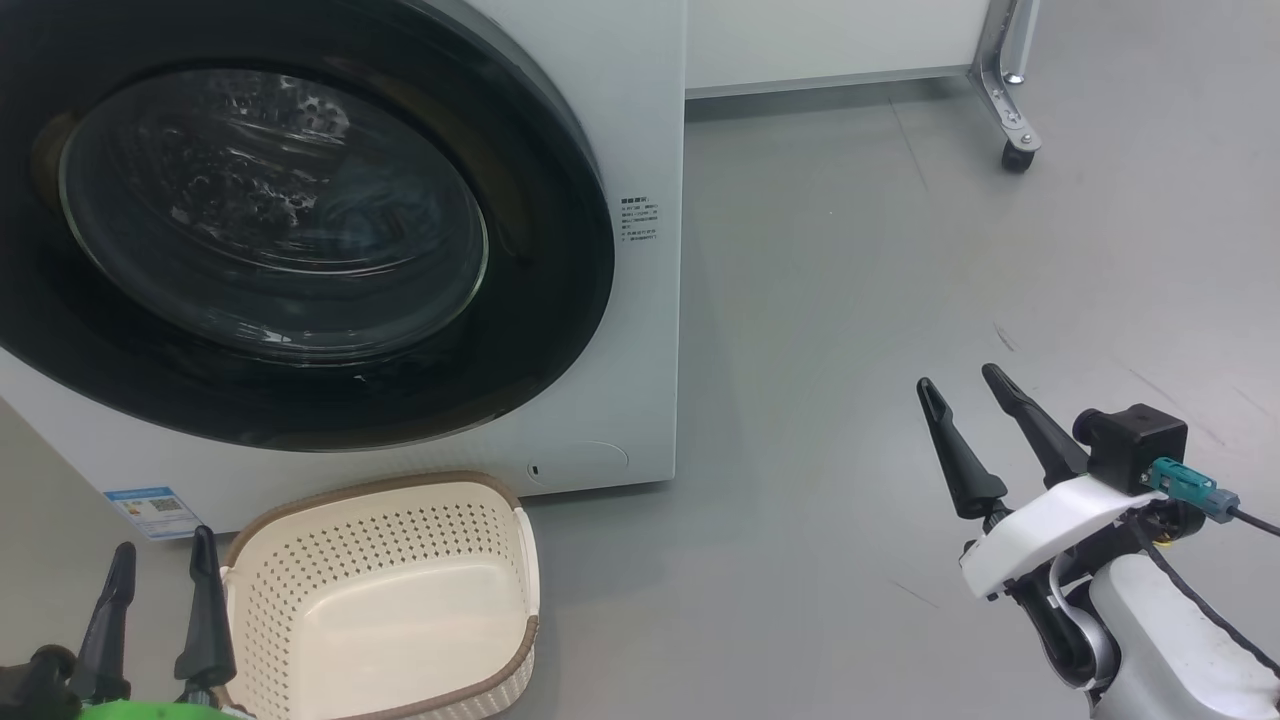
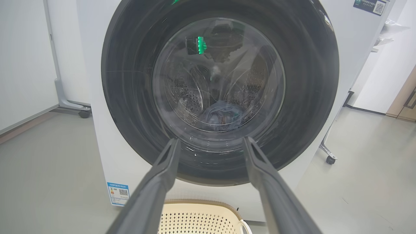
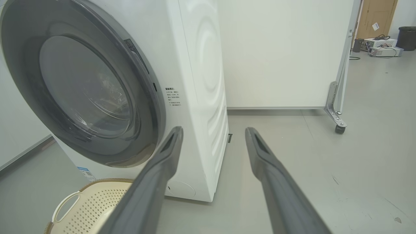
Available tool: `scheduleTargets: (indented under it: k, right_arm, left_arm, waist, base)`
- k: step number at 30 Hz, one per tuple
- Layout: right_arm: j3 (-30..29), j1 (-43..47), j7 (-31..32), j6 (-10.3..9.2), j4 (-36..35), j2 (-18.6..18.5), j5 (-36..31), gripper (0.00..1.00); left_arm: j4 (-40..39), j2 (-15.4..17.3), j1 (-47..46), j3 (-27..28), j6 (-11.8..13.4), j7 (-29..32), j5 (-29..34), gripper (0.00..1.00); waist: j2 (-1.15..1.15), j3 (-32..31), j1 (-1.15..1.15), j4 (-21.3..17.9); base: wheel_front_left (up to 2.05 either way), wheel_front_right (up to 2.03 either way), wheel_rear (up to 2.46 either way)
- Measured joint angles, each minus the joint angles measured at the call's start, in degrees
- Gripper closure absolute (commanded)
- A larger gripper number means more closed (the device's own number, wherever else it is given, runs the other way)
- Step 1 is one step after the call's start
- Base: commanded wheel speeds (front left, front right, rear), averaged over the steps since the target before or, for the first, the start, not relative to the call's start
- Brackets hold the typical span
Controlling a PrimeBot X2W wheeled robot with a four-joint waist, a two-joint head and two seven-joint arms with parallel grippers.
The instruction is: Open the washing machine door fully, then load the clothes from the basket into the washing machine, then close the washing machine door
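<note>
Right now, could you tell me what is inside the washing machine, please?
Through the closed washing machine door, bluish clothes lie low in the perforated drum; its black rim and reflections hide the rest.

Smooth grey floor (image 1: 850,300); white partition panel (image 3: 279,52) on castered legs.

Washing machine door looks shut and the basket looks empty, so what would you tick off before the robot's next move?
1. Washing machine door flush against the washing machine: ok.
2. Door latched: cannot tell.
3. Basket holds nothing: ok.
4. Clothes inside the drum, bluish fabric seen through the glass: ok.
5. Left gripper open and empty, beside the basket: ok.
6. Right gripper open and empty, over bare floor away from the machine: ok.
</note>
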Motion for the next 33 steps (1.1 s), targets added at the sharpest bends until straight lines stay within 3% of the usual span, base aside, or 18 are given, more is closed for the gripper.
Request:
scheduleTargets:
  k: [25,26,33]
  right_arm:
    - [-1.09,0.02,0.00,0.00,0.00,0.88,-0.53,0.00]
    - [-1.09,0.02,0.00,0.00,0.00,0.90,-0.53,1.00]
    - [-0.10,3.80,0.13,0.00,2.49,3.01,-0.27,1.00]
  left_arm:
    - [-0.03,0.32,0.01,-0.01,0.00,0.00,-0.33,0.00]
    - [-0.04,0.36,0.01,-0.13,0.00,0.00,-0.40,1.00]
    - [3.16,-2.34,0.52,-1.01,0.01,0.33,-0.52,1.00]
  waist:
    - [0.00,0.69,0.00,0.15]
    - [0.00,0.71,0.00,0.14]
    - [0.00,0.72,0.00,0.13]
  base:
    - [0.00,0.00,0.00]
    - [0.00,0.00,0.00]
    - [0.00,0.00,0.00]
